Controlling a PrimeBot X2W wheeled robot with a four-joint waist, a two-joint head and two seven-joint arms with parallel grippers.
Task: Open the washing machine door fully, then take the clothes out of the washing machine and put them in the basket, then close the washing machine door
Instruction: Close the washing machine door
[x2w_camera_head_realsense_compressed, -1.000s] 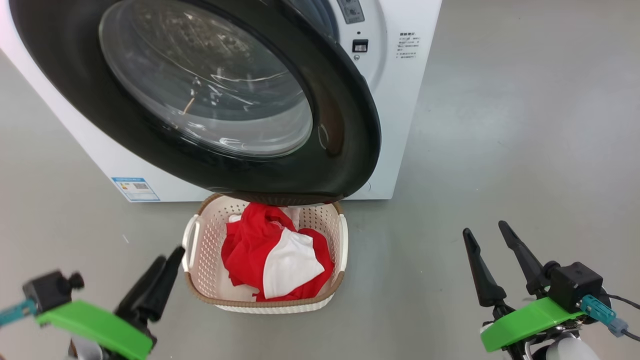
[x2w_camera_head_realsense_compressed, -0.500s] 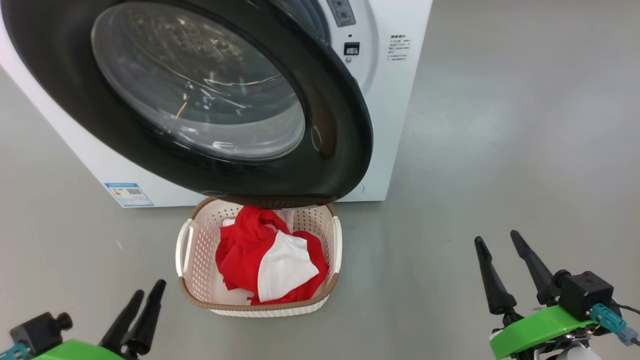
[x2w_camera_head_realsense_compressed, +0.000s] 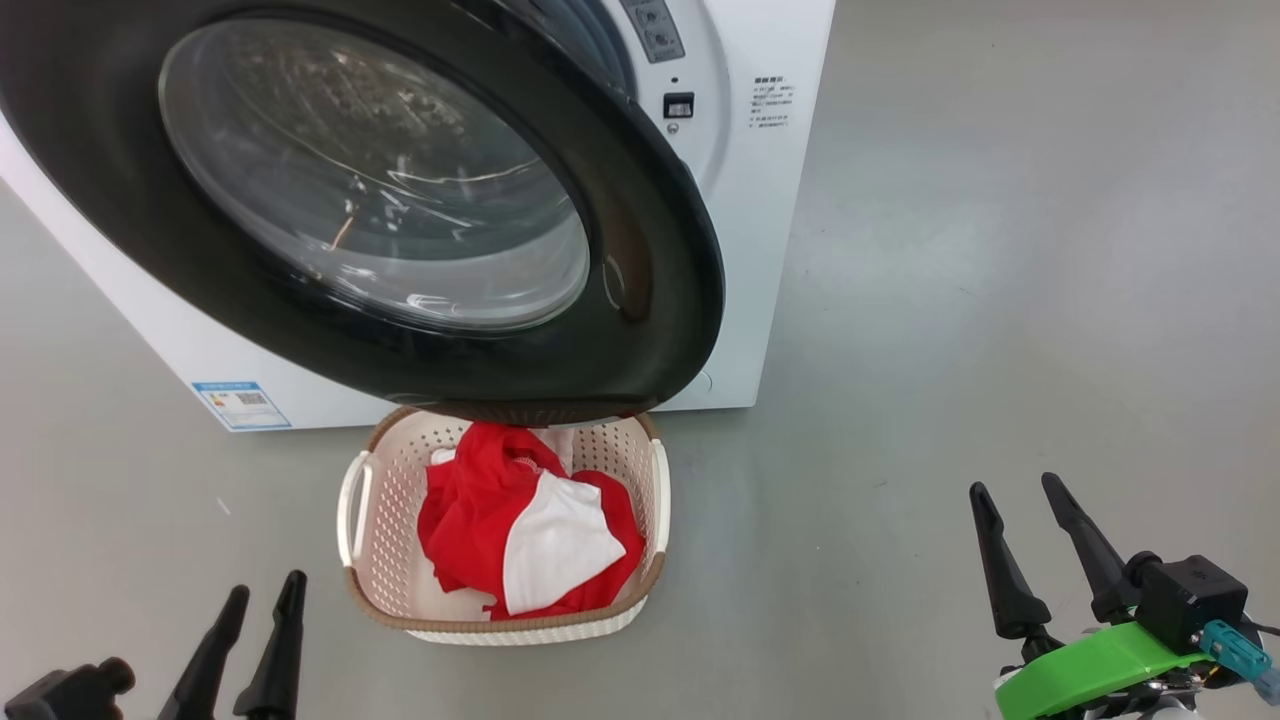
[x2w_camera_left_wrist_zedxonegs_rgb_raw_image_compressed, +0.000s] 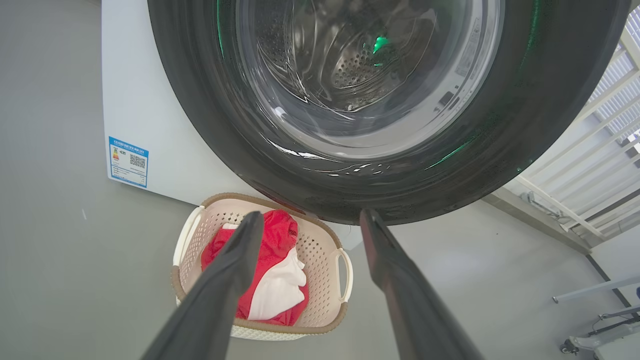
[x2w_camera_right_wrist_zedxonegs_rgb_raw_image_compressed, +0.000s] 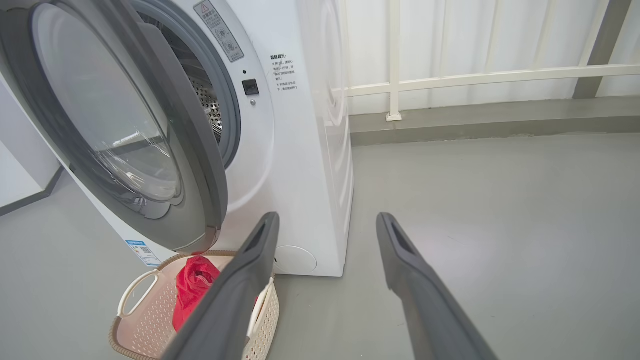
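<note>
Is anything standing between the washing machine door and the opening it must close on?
Nothing visible does. In the right wrist view the gap between the washing machine door and the grey rubber ring shows no cloth; the clothes lie in the basket.

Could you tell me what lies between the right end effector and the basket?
Just bare grey floor, seen in the head view; the right end effector stands well apart from the basket.

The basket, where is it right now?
In the head view the basket sits on the floor at lower centre, just in front of the washing machine, partly under the open washing machine door, holding the clothes.
</note>
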